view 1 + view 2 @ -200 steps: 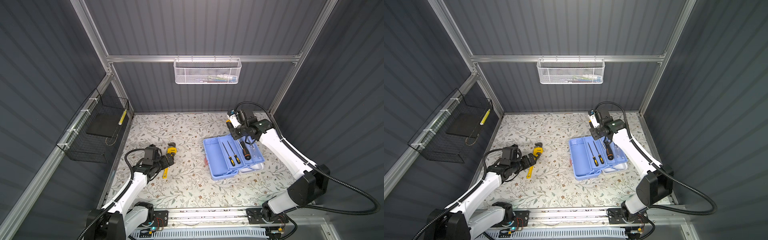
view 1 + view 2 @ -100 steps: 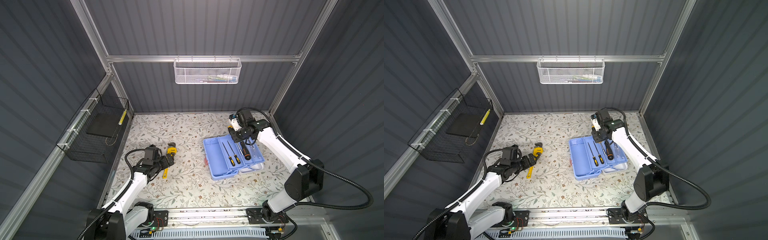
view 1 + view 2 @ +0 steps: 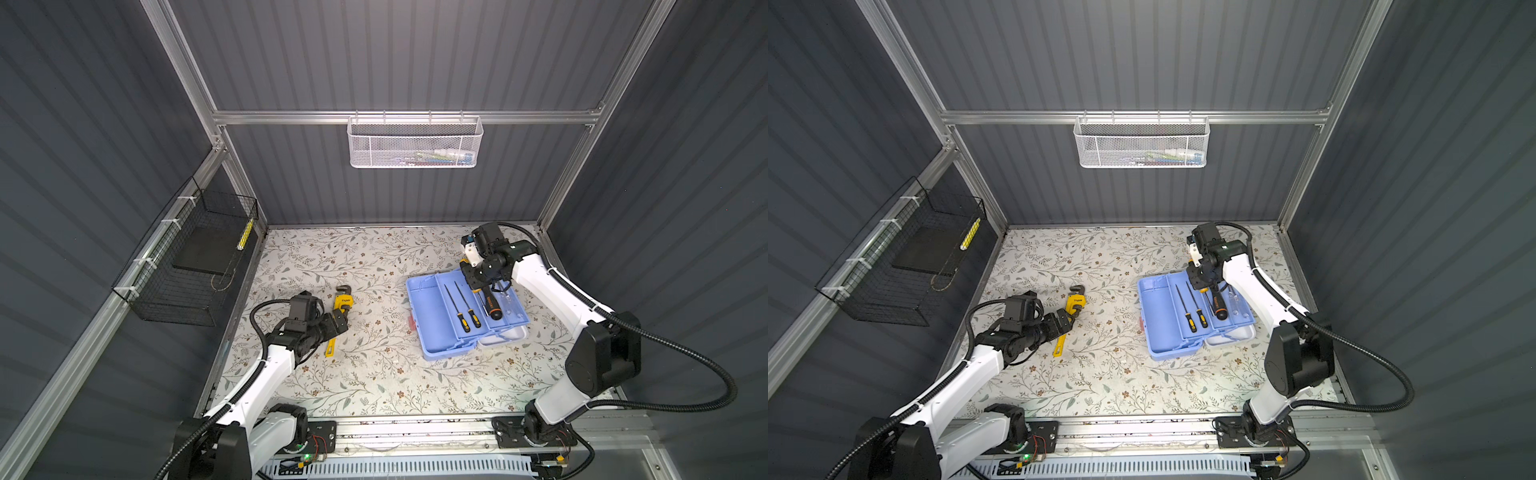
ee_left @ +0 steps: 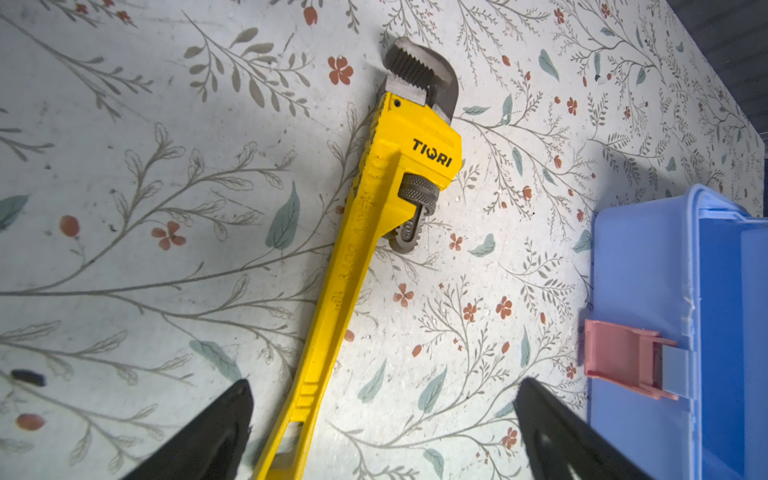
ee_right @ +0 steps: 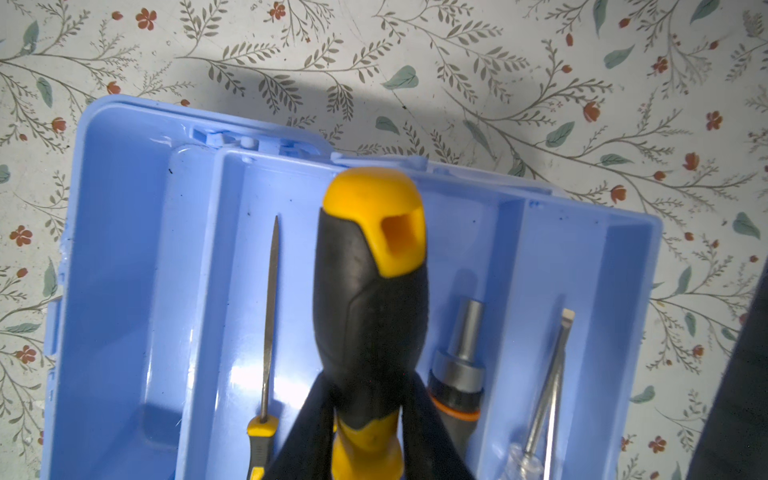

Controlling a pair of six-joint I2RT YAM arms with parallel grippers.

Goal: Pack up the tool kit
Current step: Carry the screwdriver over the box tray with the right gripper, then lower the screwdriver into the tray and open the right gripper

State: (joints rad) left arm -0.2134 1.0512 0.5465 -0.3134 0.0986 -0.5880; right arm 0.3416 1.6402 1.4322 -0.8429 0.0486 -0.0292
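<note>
Black wire makes the basket (image 3: 178, 286) that hangs on the left wall, up above the worktop (image 3: 374, 374). Next comes the left arm (image 3: 274, 365), low over the flowery worktop. The left jaws are wide apart, with one black finger (image 4: 208, 436) on each side of the handle of the yellow pipe wrench (image 4: 374, 232). I cannot tell if they touch it. The wrench lies flat on the worktop, with its grey head pointing to the back wall. High on the back wall hangs a white mesh basket (image 3: 415, 145).

Right of the wrench, with a gap between them, sits the tool kit (image 3: 428, 328). It is open and sits on the right half of the worktop. It is a light blue box with a pink latch (image 4: 623, 357) on the side that faces the wrench. A blue tray (image 5: 507, 257) sits in the box. Two thin tools (image 3: 462, 324) with black and yellow handles lie side by side in the tray. A grey tool with an orange ring (image 5: 457, 374) lies in the tray too, and a screwdriver with a see-through handle (image 5: 544, 374) lies beside it.

The right jaws are clamped on a fat black and yellow screwdriver (image 5: 370, 299) over the tray. Its yellow end points to the back wall. The right arm (image 3: 552, 291) reaches in from the right side
</note>
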